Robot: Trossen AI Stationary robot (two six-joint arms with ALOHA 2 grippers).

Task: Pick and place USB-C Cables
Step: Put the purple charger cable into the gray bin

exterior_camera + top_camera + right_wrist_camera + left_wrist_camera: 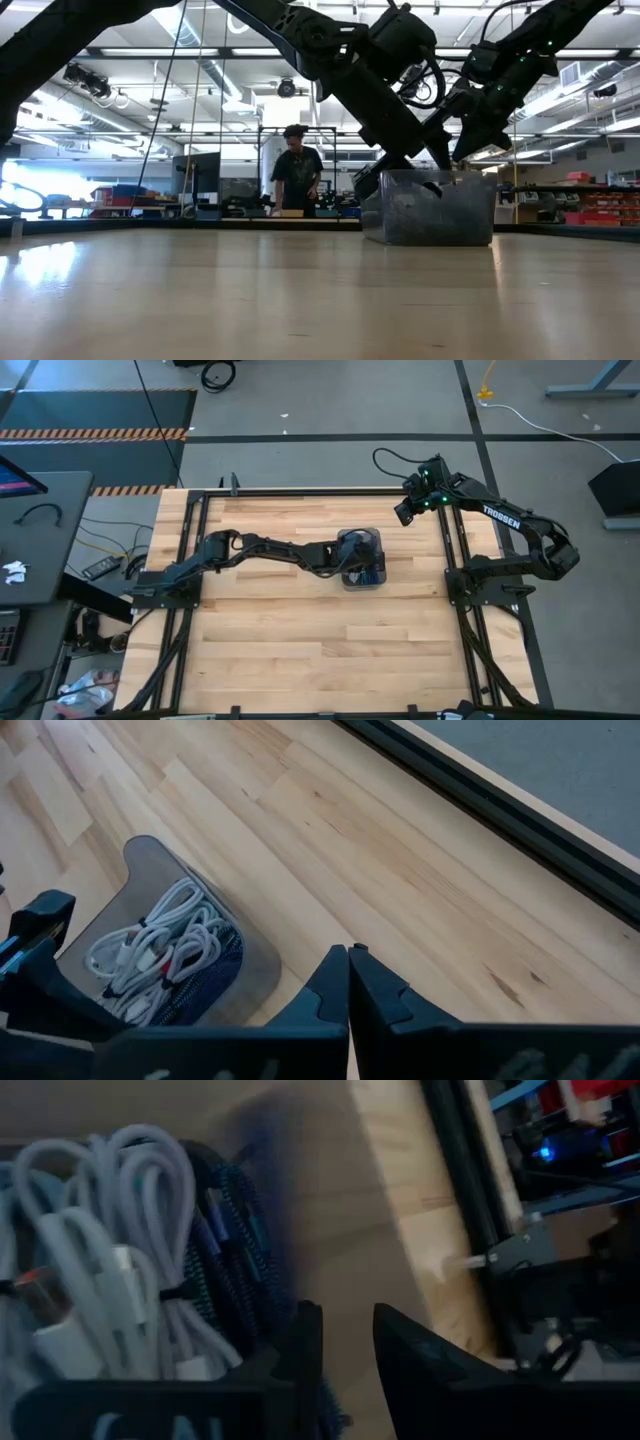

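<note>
A grey translucent tray point(362, 558) sits near the middle of your wooden table point(300, 650), ringed by a black metal frame point(320, 492). Beyond the far edge, you can see a person in dark clothes point(297, 177) standing at a workbench. Black-and-orange hazard tape point(95, 433) stripes the concrete floor.

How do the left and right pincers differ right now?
Position: the left pincer is over the grey tray of cables, mid-table; the right pincer hangs by the table's far right edge, away from the tray.
Jaws: the left pincer shows a gap between its fingers; the right pincer is shut.
Surroundings: white cables lie beside the left pincer; under the right pincer is bare wood.
Shared: both dark, two-fingered, holding nothing visible.
</note>
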